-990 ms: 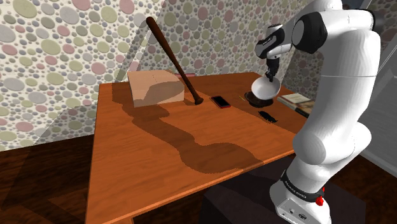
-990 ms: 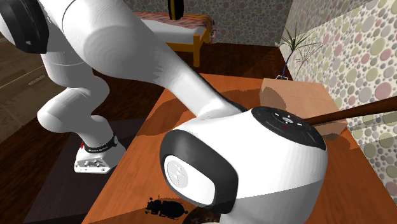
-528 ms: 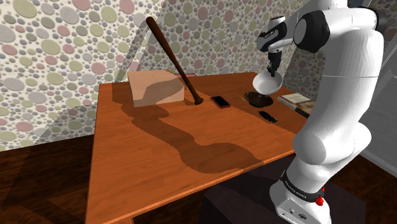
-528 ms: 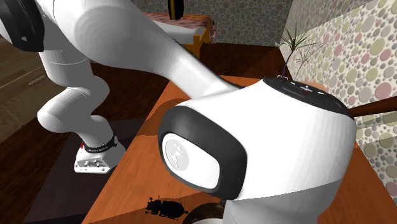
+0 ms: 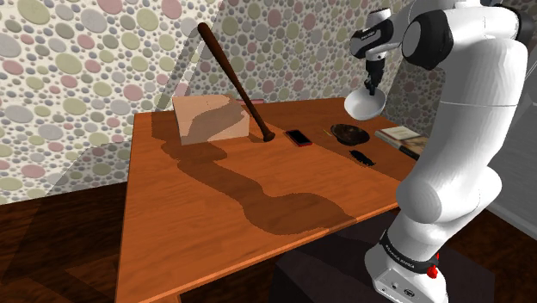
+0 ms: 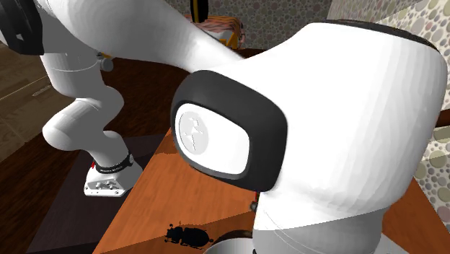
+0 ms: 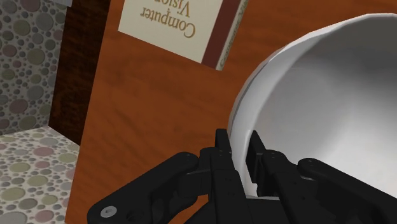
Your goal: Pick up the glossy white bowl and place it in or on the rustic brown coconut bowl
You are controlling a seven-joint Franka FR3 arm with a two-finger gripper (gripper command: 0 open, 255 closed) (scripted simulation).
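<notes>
On the table, a black beetle figure lies just nearer than the coconut bowl. Well above the coconut bowl, slightly to the shoulder view's right, hangs the white bowl, its rim pinched between the gripper fingers, one inside, one outside. A book lies right of the coconut bowl; phone, bat and box stand farther off, to its left

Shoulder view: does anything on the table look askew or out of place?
Yes: the dark brown baseball bat stands slanted, its thin end on the wooden table beside the tan box, its thick end high in the air. Whether it leans on the box is unclear. Nothing looks spilled.
</notes>
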